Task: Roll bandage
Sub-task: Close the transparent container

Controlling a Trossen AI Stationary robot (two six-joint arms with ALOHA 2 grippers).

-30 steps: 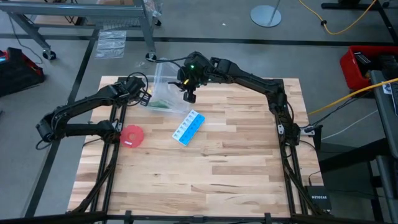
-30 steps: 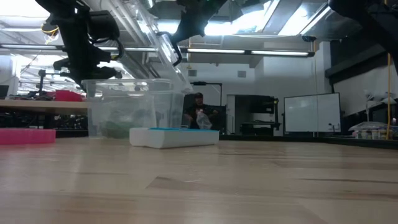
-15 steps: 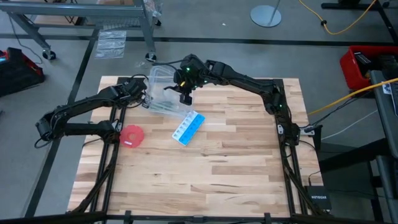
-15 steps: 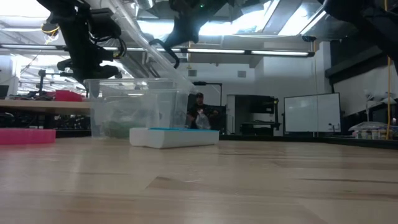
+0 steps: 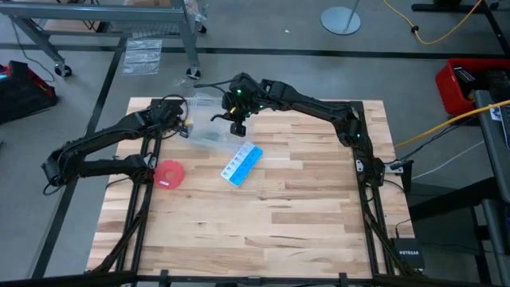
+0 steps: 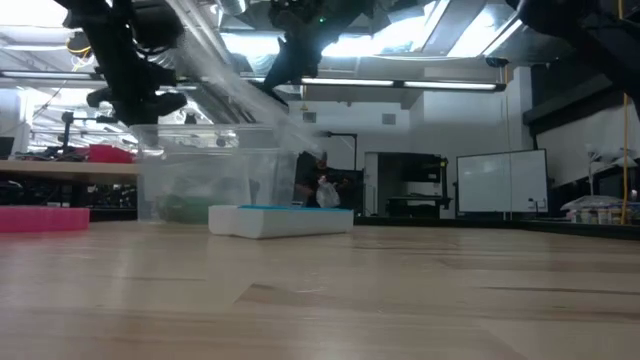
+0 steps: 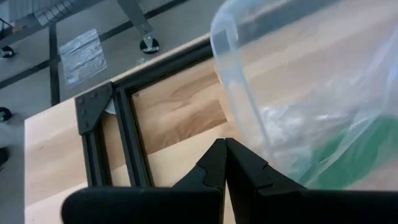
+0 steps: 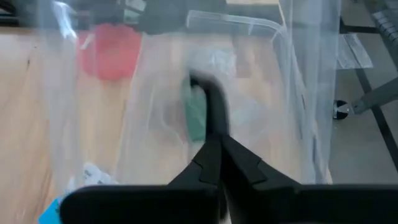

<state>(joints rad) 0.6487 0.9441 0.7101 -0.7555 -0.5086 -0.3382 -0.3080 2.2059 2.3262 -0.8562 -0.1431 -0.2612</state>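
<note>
Bandage (image 8: 195, 115) is lying inside a clear plastic container (image 5: 205, 119) at the far left part of the wooden table (image 5: 303, 207), seen only as a dark green, matte, bunched shape through the wall. Its long axis cannot be told, as it is sitting as a bundle, not a flat band. Right gripper (image 5: 238, 126) is hanging over the container's right edge with fingers pressed together; the clear lid looks pinched there, though I cannot confirm it. Bandage is lying below and just beyond this pincer. Left gripper (image 5: 185, 126) is sitting at the container's left side, fingers together, empty. Both are near; the left looks nearer. Pill box (image 5: 241, 164) and red disc (image 5: 169, 174) are sitting apart, nearer the front.
</note>
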